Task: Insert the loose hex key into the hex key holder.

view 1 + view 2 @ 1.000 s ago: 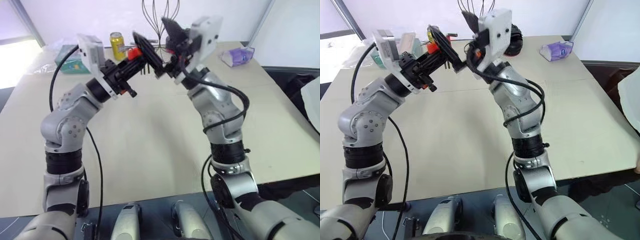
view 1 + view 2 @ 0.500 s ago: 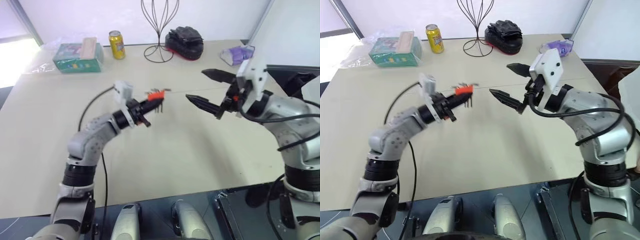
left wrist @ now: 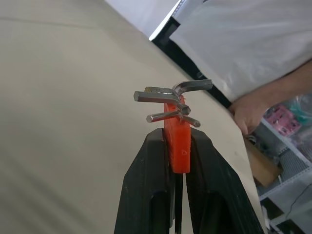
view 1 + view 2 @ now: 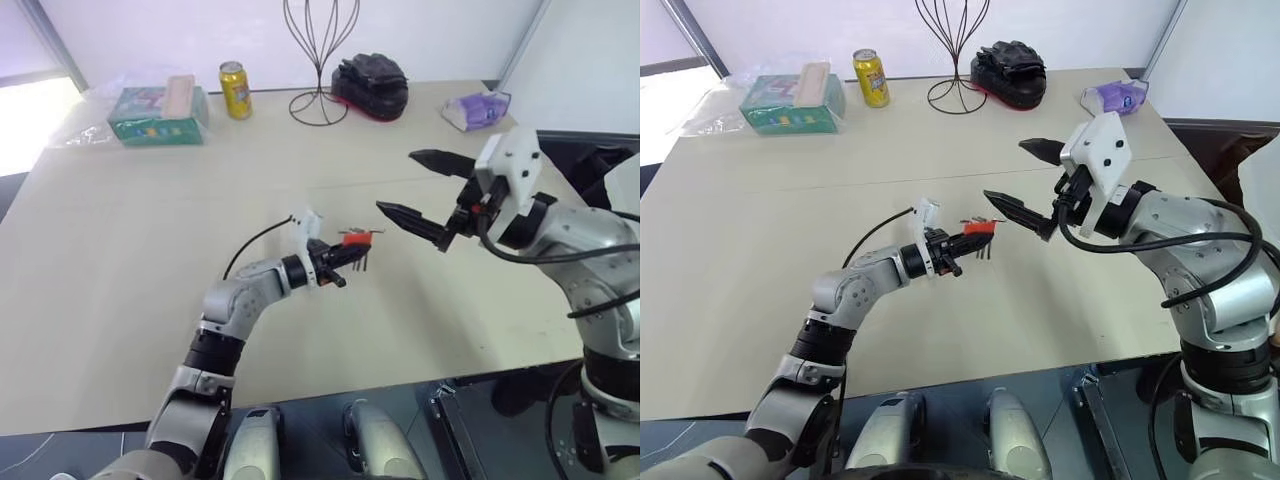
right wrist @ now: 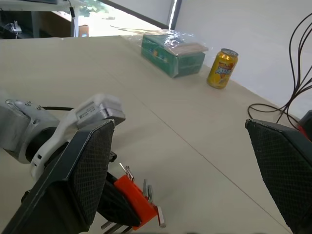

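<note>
Left pincer (image 4: 345, 255) pinching the hex key holder (image 4: 356, 238) low over mid-worktop (image 4: 120, 250), right pincer (image 4: 415, 186) spread wide just beside it, bare worktop all round, clutter along far edge.

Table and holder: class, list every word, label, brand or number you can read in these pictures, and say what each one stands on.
No text can be read anywhere.
yellow can: its printing is too small to read.
green box: markings too blurred to read.
hex key holder: one small embossed mark, not legible.
purple packet: no print can be made out.
</note>
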`<state>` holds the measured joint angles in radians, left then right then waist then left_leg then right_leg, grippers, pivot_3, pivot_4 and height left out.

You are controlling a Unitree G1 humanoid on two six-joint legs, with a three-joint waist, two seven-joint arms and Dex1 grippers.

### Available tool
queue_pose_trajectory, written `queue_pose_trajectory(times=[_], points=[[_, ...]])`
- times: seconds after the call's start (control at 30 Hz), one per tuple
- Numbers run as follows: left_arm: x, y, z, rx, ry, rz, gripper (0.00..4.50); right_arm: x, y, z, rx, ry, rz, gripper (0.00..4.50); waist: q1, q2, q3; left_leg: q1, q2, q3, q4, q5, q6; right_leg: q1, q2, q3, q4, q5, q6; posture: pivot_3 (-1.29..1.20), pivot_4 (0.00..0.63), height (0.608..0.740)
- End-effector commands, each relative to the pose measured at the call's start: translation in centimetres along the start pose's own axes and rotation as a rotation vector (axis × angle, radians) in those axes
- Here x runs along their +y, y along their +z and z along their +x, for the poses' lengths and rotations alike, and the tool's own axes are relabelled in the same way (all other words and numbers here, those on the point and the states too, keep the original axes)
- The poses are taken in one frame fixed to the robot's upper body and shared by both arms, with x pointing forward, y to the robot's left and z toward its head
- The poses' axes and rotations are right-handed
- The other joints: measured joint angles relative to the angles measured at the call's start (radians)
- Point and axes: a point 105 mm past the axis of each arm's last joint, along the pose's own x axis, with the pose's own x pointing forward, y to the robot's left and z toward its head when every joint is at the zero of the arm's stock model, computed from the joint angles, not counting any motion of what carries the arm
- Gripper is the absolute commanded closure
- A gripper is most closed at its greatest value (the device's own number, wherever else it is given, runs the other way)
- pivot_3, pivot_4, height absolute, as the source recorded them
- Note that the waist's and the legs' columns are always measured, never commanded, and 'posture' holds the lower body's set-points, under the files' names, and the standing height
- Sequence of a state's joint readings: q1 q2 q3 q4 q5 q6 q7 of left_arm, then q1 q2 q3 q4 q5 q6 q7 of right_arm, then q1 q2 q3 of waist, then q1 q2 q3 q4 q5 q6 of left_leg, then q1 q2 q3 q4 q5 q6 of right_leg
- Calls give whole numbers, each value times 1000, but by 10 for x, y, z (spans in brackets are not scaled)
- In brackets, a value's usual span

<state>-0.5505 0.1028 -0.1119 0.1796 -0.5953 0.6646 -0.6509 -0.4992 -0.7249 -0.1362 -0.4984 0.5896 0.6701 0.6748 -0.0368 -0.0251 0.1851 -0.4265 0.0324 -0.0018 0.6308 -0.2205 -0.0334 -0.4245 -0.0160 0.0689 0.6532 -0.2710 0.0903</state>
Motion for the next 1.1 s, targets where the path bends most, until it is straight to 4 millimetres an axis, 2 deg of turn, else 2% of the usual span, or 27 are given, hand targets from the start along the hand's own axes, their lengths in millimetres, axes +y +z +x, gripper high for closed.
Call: queue_pose_trajectory(times=[0.03,0.1,0.13,0.2,0.33,0.37,0.5,0.67,0.8,0.97,1.1], points=[[5,-9,0,37,25,14,4500,2,10,-1,-38,-7,-46,54,0,0,0,0,0,0,0,0,0,0,0,0,0,0,0,0,150,740],[15,-17,-4,79,71,8,3530,2,10,1,-39,-6,-49,0,1,0,0,0,0,0,0,0,0,0,0,0,0,0,0,0,150,740],[17,-18,-5,90,84,4,3366,2,10,1,-39,-5,-49,0,2,0,0,0,0,0,0,0,0,0,0,0,0,0,0,0,150,740],[28,-24,-10,127,136,28,2250,2,9,3,-40,-1,-50,0,2,0,0,0,0,0,0,0,0,0,0,0,0,0,0,0,150,740],[43,-30,-20,154,203,38,308,2,9,5,-44,4,-53,0,1,0,-1,2,0,0,1,0,0,3,0,0,0,0,0,0,150,740],[46,-29,-22,149,218,45,76,2,9,6,-46,6,-53,0,0,0,-1,3,0,0,1,0,0,4,0,0,0,0,0,0,150,740],[58,-9,-32,62,283,106,76,3,8,8,-48,10,-54,0,-8,0,-1,10,1,-1,0,0,0,10,1,1,0,0,-1,0,150,740],[78,48,-48,-145,434,267,76,2,6,9,-41,16,-58,0,-5,0,-1,15,1,0,-1,0,0,14,1,1,0,0,-1,0,150,740],[72,84,-60,-182,420,443,76,5,-11,5,66,62,-79,0,4,0,0,14,1,0,-1,0,0,13,1,1,-2,0,-1,0,150,740],[45,87,-80,-41,246,559,76,14,-48,-12,274,179,-103,0,21,0,0,11,0,2,-1,-1,2,12,-1,1,-5,0,0,0,150,740],[15,81,-102,82,92,554,76,14,-68,-28,401,252,-135,0,21,0,0,7,1,2,-1,-2,2,9,-1,0,-5,0,0,0,150,740]])
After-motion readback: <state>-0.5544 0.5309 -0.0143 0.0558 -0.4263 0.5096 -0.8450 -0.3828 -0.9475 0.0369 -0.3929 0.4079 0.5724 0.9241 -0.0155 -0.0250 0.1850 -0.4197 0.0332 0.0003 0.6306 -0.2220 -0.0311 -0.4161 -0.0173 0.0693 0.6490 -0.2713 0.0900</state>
